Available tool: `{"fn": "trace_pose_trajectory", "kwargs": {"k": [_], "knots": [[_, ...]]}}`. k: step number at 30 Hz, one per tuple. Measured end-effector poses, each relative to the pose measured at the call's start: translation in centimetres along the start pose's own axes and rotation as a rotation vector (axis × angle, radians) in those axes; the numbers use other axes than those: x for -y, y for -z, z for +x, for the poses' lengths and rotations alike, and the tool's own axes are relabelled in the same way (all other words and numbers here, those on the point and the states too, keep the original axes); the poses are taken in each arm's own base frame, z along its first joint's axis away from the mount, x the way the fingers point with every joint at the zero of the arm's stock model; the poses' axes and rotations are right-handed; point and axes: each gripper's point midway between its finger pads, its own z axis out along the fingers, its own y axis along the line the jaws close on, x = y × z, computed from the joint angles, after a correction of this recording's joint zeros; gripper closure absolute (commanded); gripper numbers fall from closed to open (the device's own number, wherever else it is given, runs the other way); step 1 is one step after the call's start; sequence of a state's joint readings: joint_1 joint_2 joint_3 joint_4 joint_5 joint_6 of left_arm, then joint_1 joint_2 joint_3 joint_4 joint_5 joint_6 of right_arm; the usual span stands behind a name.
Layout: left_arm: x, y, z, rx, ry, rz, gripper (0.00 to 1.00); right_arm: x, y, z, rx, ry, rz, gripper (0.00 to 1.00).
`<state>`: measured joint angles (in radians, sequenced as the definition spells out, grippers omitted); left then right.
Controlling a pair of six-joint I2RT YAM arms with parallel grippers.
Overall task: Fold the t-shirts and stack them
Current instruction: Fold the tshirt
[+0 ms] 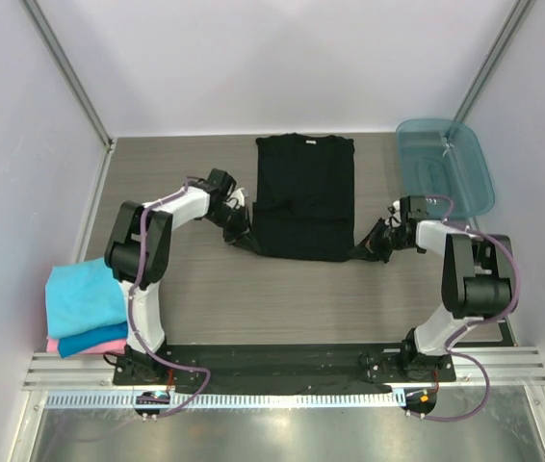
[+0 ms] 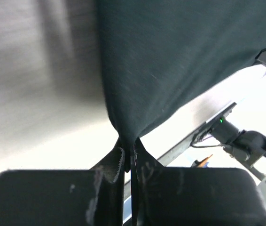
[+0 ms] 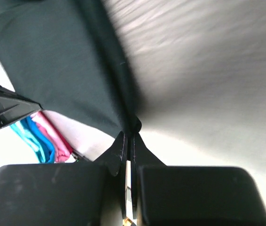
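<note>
grip: my left gripper [image 1: 247, 237] + right gripper [image 1: 366, 249] both clamped tight on the near corners of the black t-shirt [image 1: 303, 197] | shirt: mid-table, long axis near-to-far, collar at far end | guessing hem goes far next

We see the black t-shirt [image 1: 303, 197], at upper centre of the overhead view, as soft matt cloth; both wrist views show its weave as fine and dull. The folded t-shirts [image 1: 85, 303] at the left edge are soft cloth too, turquoise, blue and pink, without sheen. The tray [image 1: 444, 166] at upper right looks like translucent teal plastic, smooth and glossy. The table [image 1: 282, 298] shows a grey wood-grain face, matt. Along the bottom we find a rail [image 1: 70, 369] of pale ribbed metal. The left gripper [image 2: 127, 151] and right gripper [image 3: 129, 137] have black matt plastic fingers, scuffed with pale marks. The walls [image 1: 253, 58] look smooth and white.
</note>
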<state>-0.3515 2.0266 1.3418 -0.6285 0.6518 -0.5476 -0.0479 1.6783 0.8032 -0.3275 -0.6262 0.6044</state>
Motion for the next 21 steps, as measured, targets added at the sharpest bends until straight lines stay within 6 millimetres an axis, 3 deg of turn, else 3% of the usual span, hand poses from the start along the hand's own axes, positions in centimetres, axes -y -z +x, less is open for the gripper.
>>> {"fn": "trace_pose_trajectory", "kwargs": {"k": [7,11,21], "knots": [[3.8,5.0,0.6,0.092,-0.134,0.048,1.0,-3.8,3.9,1.3,0.071,0.061,-0.127,0.99],[5.1,7.1,1.5,0.135,-0.193,0.069,1.0,-4.6,5.3,2.8,0.079,0.069,-0.17,0.99],[3.0,6.8,5.9,0.063,-0.192,0.032,1.0,-4.3,7.3,6.1,0.063,0.066,-0.184,0.99]]}}
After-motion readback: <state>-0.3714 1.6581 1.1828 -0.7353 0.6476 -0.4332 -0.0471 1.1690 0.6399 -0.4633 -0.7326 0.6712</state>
